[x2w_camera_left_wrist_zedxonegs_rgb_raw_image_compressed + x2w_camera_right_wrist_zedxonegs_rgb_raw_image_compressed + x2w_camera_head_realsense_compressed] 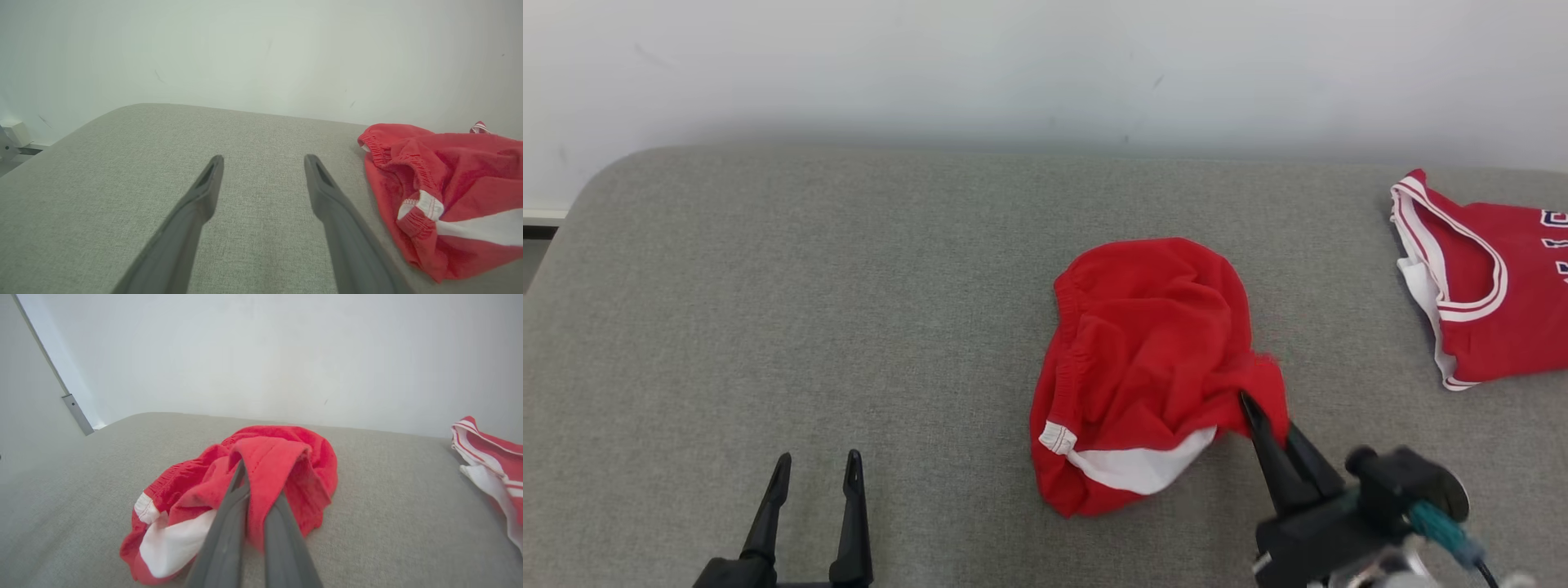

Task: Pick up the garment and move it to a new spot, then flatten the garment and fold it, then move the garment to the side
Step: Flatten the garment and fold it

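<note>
Grey woven cushion (849,286): right gripper (1260,415) clamps crumpled red-and-white cloth shorts (1143,359); shallow bite may slip on lift; left gripper (817,469) agape.

We are losing the red sleeveless jersey with white trim (1494,318) at the head view's right edge, its dark lettering cut short. We are finding the dark fingertips of the right gripper (251,477) pinching a fold of the crumpled red cloth garment (286,457).

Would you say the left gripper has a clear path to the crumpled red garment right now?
Probably yes: the left gripper is open, and just bare grey cushion lies between it and the crumpled red garment.
</note>
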